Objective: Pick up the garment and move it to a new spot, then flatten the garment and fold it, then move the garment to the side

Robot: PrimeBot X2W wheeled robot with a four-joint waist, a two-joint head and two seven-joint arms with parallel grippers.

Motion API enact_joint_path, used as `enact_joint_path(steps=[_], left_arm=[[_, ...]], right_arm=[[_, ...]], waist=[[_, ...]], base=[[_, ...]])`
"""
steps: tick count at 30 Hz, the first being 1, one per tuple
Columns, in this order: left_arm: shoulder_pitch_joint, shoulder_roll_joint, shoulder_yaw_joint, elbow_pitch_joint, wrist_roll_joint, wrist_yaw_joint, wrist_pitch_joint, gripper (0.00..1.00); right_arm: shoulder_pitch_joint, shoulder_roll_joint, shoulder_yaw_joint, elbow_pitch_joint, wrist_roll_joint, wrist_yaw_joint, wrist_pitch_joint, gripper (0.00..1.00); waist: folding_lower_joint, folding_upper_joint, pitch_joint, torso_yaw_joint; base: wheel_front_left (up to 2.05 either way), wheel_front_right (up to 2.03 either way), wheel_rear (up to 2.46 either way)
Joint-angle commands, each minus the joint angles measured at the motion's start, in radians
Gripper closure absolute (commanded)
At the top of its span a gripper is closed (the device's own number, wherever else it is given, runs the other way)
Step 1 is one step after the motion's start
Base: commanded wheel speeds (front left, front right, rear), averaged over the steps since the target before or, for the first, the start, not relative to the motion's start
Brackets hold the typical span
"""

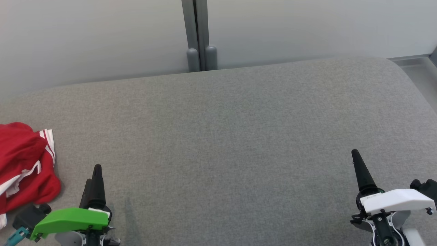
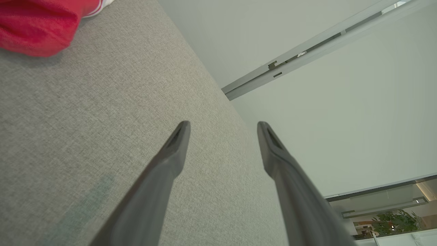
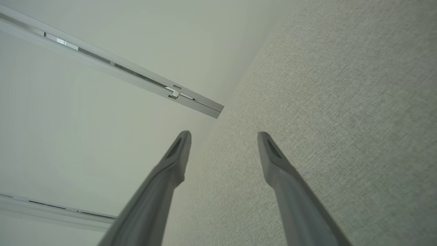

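Note:
A crumpled red garment [image 1: 24, 164] with white stripes lies at the left edge of the grey padded surface [image 1: 225, 130]. In the left wrist view a corner of the garment [image 2: 37, 24] sits at the top left. My left gripper [image 1: 94, 174], under its green cover, hovers just right of the garment, apart from it; its fingers stand open and empty in the left wrist view [image 2: 223, 128]. Far off at the lower right, my right gripper [image 1: 355, 155] has a white cover. Its own view shows it [image 3: 223, 136] open over bare fabric, holding nothing.
A pale partition wall with a grey vertical post [image 1: 199, 37] stands right behind the surface's far edge. The surface rounds off at the right [image 1: 409, 78], with a pale floor strip beyond it.

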Motion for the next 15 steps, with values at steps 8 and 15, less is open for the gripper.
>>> enact_joint_path(steps=[8, 15], left_arm=[[-0.026, 0.02, -0.03, -0.014, 0.189, 0.022, -0.037, 0.0], [-0.03, 0.028, -0.059, -0.005, 0.289, 0.036, -0.061, 0.0]], right_arm=[[-0.008, 0.0, 0.023, -0.03, -0.159, 0.0, -0.039, 0.0], [-0.008, -0.001, 0.041, -0.027, -0.27, 0.0, -0.062, 0.0]], waist=[[0.0, 0.0, -0.001, 0.0], [0.0, 0.0, -0.001, 0.0]], base=[[0.0, 0.0, 0.0], [0.0, 0.0, 0.0]])
